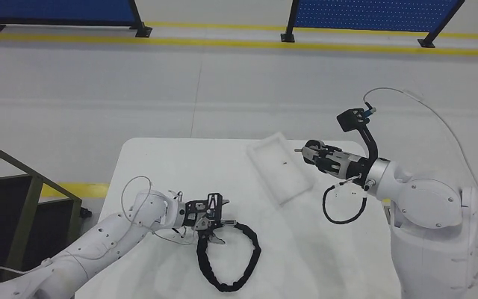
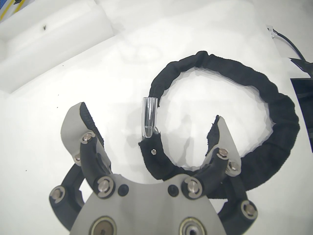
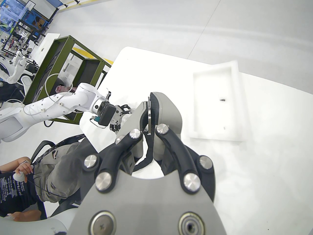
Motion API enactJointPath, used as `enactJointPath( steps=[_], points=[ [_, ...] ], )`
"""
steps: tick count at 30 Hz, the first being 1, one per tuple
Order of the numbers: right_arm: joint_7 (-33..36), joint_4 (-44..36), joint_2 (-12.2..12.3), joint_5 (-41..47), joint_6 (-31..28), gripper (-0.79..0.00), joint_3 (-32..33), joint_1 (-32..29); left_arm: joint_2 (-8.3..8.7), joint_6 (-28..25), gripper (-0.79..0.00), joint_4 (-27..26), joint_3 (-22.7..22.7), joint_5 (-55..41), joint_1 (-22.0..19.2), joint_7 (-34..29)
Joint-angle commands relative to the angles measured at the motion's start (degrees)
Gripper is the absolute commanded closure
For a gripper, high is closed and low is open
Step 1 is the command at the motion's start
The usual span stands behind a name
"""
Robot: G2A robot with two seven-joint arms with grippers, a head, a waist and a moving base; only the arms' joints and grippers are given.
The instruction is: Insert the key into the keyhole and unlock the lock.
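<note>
A black fabric-sleeved cable lock (image 1: 233, 263) lies in an open loop on the white table (image 1: 149, 161) near its front. Its chrome lock cylinder (image 2: 148, 120) joins the loop's two ends. My left gripper (image 2: 149, 111) stands open low over the table, one finger (image 2: 84, 121) on either side of the cylinder without touching it; it sits at the loop's back left. My right gripper (image 1: 301, 150) hangs in the air over the table's right side, shut on a thin flat metal key (image 3: 148, 110) pinched between its pads.
A shallow white foam tray (image 1: 280, 168) lies at the back middle of the table, between the two arms. A green metal frame (image 1: 30, 196) stands off the table's left edge. A black cable (image 1: 345, 211) hangs under the right arm.
</note>
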Motion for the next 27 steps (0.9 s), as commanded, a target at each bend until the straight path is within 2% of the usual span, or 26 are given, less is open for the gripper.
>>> enactJointPath(
  steps=[1,13,16,17,18,19,23,26,27],
  points=[
    [0.0,0.0,0.0,0.0,0.0,0.0,0.0,0.0,-0.25,0.08,-0.785,0.45,-0.22,1.08,0.51,0.83],
    [0.0,0.0,0.0,0.0,0.0,0.0,0.0,0.0,-2.44,4.71,-0.782,3.83,-1.22,8.9,2.15,2.89],
    [0.0,0.0,0.0,0.0,0.0,0.0,0.0,0.0,-2.77,5.79,-0.643,4.46,-1.64,10.37,2.61,4.08],
    [0.0,0.0,0.0,0.0,0.0,0.0,0.0,0.0,-2.85,5.8,-0.563,4.66,-1.78,10.76,2.71,4.39],
    [0.0,0.0,0.0,0.0,0.0,0.0,0.0,0.0,-2.93,5.75,-0.529,4.86,-1.94,11.07,2.8,4.64],
    [0.0,0.0,0.0,0.0,0.0,0.0,0.0,0.0,-3.0,5.78,-0.517,5.04,-2.08,11.47,2.89,4.85],
    [0.0,0.0,0.0,0.0,0.0,0.0,0.0,0.0,-3.36,5.34,-0.57,5.76,-2.61,12.47,3.3,5.42],
    [0.0,0.0,0.0,0.0,0.0,0.0,0.0,0.0,-3.79,4.62,-0.459,6.23,-2.98,12.61,3.56,5.19],
    [0.0,0.0,0.0,0.0,0.0,0.0,0.0,0.0,-3.96,4.34,-0.388,6.38,-3.09,12.61,3.61,4.98]
  ],
)
